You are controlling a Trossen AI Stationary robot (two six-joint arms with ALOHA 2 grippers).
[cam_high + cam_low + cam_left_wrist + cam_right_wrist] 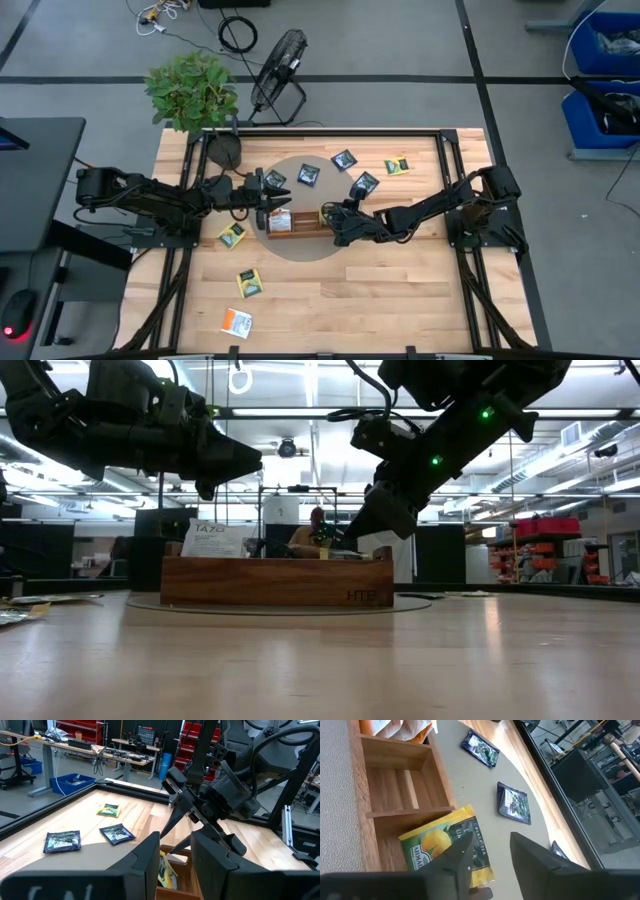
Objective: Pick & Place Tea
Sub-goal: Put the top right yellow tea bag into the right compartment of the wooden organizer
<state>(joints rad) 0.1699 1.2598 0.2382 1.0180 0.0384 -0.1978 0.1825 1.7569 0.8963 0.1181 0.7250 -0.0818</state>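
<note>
Several small flat tea sachets [345,159] lie scattered on the pale wooden table [400,300], round a grey circular mat [300,250] carrying the long brown wooden tray [300,228]. Beyond, we note a potted plant [190,90] and a floor fan [278,62]. The right wrist view shows a yellow-green sachet [447,845] lying tilted across the tray's end compartment rim. The right gripper [487,857] hangs over it, fingers parted, holding nothing. The left gripper [172,857] hovers over the tray's other end, part open, empty.
</note>
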